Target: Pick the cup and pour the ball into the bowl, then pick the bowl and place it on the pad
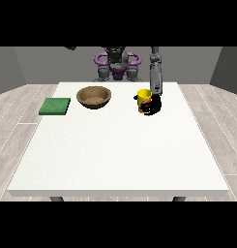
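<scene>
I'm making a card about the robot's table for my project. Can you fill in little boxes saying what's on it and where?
cup: yellow cup, upright, at the view's right
hand: black hand at the view's right, wrapped round the cup
bowl: brown bowl, middle of the table's far side
ball: not visible
pad: green pad, flat, at the view's left, nothing on it
table: white table

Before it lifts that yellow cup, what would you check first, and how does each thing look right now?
1. Hand at the view's right is at the yellow cup: ok.
2. Fingers closed round the cup: cannot tell.
3. Cup upright: ok.
4. Ball inside the cup: cannot tell, not visible.
5. Wooden bowl upright on the table, apart from the cup: ok.
6. Green pad bare, beside the bowl: ok.
</scene>
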Motion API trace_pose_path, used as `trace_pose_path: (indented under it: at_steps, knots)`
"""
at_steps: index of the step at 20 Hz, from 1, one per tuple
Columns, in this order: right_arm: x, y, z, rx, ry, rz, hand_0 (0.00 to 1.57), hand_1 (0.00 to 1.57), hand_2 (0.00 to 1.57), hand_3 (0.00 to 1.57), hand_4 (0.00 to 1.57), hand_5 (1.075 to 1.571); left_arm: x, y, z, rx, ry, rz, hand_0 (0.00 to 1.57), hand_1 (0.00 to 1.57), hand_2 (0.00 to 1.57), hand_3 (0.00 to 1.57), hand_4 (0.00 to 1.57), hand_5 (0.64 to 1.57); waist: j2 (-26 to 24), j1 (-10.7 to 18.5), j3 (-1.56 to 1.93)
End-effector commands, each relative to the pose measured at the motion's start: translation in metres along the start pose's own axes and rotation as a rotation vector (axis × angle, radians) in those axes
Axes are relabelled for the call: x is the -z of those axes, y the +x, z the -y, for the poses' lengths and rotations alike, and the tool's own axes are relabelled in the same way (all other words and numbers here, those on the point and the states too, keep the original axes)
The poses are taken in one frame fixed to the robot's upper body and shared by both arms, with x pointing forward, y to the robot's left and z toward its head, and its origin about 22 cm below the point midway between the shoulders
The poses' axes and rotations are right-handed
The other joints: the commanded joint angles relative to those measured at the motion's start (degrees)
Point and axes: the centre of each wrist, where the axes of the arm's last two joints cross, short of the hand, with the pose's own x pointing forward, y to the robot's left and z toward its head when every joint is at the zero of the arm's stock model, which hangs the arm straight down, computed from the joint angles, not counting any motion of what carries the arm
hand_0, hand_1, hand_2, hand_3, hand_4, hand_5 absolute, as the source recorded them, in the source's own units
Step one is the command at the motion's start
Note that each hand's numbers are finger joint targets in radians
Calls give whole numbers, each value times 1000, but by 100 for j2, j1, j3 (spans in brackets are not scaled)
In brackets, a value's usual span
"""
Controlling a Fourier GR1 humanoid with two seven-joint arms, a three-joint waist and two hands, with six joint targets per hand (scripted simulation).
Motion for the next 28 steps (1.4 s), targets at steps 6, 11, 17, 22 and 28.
trace_pose_path:
  at_steps: [6,11,17,22,28]
  knots:
    - [0,-29,41,33,-82,-200,0,0,0,0,177,1558,12,14,58,210,-138,-77,1345,1345,1571,1571,1108,1498,-1290,377,-8]
    - [-15,-56,36,57,-72,-234,0,0,0,0,237,1558,49,34,72,380,-177,-56,1384,1384,1571,1571,1105,1524,-1372,374,-7]
    - [0,-46,42,50,-62,-197,0,0,0,0,279,1560,61,46,101,618,-175,12,1415,1415,1571,1571,1026,1552,-1273,244,-12]
    - [3,-50,41,46,-56,-159,0,0,0,0,334,1564,82,66,130,687,-169,35,1425,1425,1571,1571,1010,1558,-1030,217,-14]
    - [7,-64,42,31,-70,-214,0,0,0,0,337,1564,104,69,117,997,-153,135,1370,1370,1571,1571,805,1567,-1125,244,-2]
